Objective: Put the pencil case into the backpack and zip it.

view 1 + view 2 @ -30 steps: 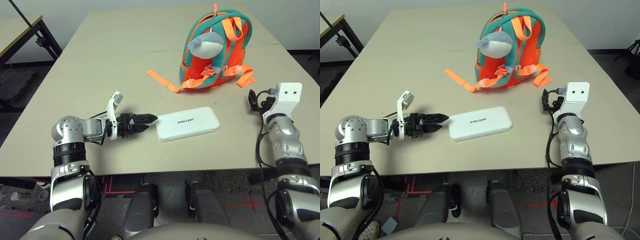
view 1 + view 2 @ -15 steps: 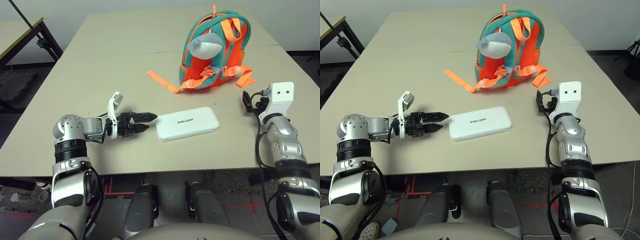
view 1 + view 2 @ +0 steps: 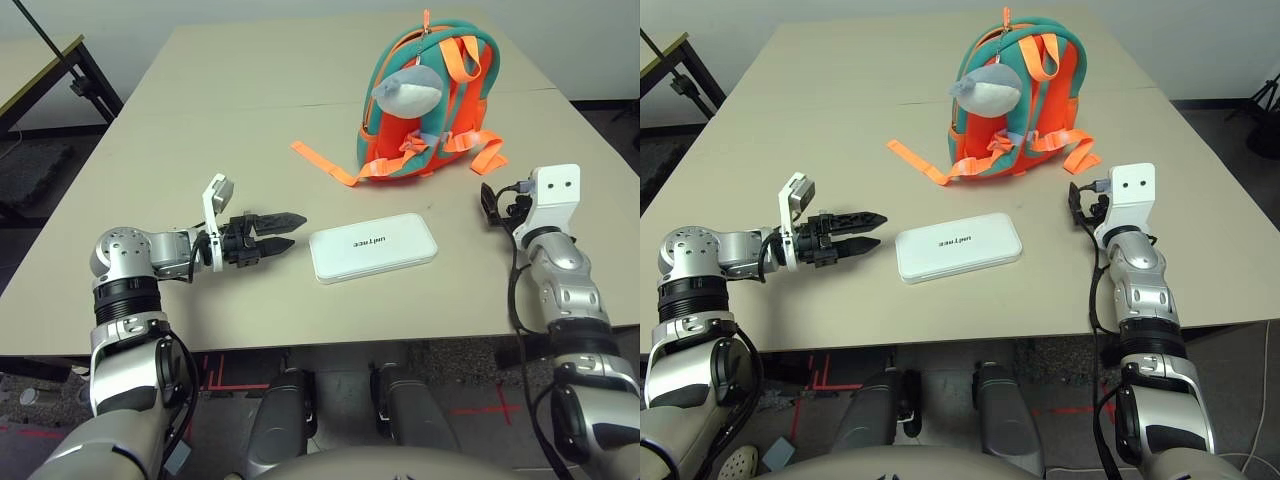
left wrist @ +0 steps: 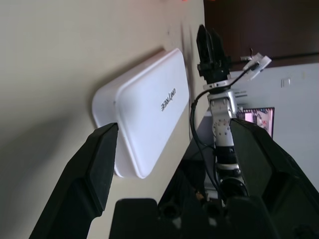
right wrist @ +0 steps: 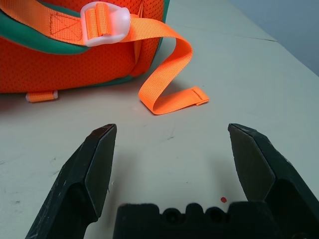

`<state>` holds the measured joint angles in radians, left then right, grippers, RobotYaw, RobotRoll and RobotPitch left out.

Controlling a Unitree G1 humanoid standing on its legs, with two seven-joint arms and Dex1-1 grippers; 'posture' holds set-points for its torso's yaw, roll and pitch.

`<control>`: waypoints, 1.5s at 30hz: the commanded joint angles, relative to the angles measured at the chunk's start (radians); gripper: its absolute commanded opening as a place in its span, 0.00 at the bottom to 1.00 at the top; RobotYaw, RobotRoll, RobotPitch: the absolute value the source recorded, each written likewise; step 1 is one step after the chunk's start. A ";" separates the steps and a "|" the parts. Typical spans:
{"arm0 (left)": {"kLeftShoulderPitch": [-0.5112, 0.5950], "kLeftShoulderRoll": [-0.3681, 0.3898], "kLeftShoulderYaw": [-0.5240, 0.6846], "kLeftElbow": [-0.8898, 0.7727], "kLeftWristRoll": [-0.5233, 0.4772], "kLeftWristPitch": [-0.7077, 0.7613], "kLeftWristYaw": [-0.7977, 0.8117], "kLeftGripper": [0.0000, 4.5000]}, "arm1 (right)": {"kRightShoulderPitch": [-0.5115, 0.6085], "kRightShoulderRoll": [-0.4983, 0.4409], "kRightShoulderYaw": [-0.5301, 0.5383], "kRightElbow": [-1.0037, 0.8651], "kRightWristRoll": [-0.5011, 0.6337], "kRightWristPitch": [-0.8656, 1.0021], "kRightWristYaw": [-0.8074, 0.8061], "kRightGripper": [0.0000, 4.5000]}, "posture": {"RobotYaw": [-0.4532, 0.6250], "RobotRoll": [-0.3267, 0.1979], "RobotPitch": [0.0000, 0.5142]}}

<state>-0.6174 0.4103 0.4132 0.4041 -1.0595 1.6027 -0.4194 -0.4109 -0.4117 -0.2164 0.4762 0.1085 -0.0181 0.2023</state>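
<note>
Left eye view: left gripper [image 3: 283,234] wide open, empty, beside pencil case [image 3: 373,248]
Right gripper [image 5: 172,130] likewise; grip squarely.

L wrist view: orange bit [image 4: 187,1] cut off, monitor [image 4: 259,118] text illegible

Pencil case [image 3: 373,248]: smooth white plastic, softly glossy. Backpack [image 3: 428,100]: matt mesh cloth; straps [image 5: 167,74] of ribbed woven webbing. Shark charm [image 3: 409,92]: fuzzy plush. Table [image 3: 240,130]: smooth, low sheen. Forearms: silvery, metal-like, satin.

pencil case [image 3: 373,248] lies before backpack [image 3: 425,110] on table [image 3: 250,150].
</note>
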 commanded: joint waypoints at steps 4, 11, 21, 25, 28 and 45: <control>0.045 -0.038 -0.047 0.009 -0.002 0.012 0.064 0.99 | -0.003 0.004 0.005 0.018 -0.009 0.009 -0.008 1.00 | 0.27 0.62 0.26; 0.054 -0.055 -0.027 0.056 0.033 0.012 0.103 0.99 | 0.002 0.003 0.003 0.010 -0.011 0.014 -0.012 1.00 | 0.27 0.62 0.26; 0.049 -0.047 -0.009 0.071 0.052 0.012 0.121 1.00 | 0.031 -0.028 0.040 -0.059 -0.013 0.106 0.077 0.92 | 0.27 0.62 0.26; 0.049 -0.045 -0.008 0.068 0.053 0.012 0.124 1.00 | 0.062 -0.067 0.091 -0.130 -0.024 0.188 0.166 0.64 | 0.28 0.62 0.27; 0.049 -0.045 -0.008 0.067 0.052 0.012 0.125 1.00 | 0.090 -0.115 0.151 -0.198 -0.041 0.231 0.256 0.40 | 0.28 0.62 0.27; 0.044 -0.055 0.000 0.070 0.069 0.012 0.142 1.00 | 0.124 -0.206 0.331 -0.419 -0.058 0.377 0.543 0.01 | 0.27 0.62 0.27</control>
<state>-0.5820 0.3514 0.4096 0.4490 -1.0455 1.6064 -0.3224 -0.2982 -0.6125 0.0839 0.0778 0.0544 0.3429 0.7200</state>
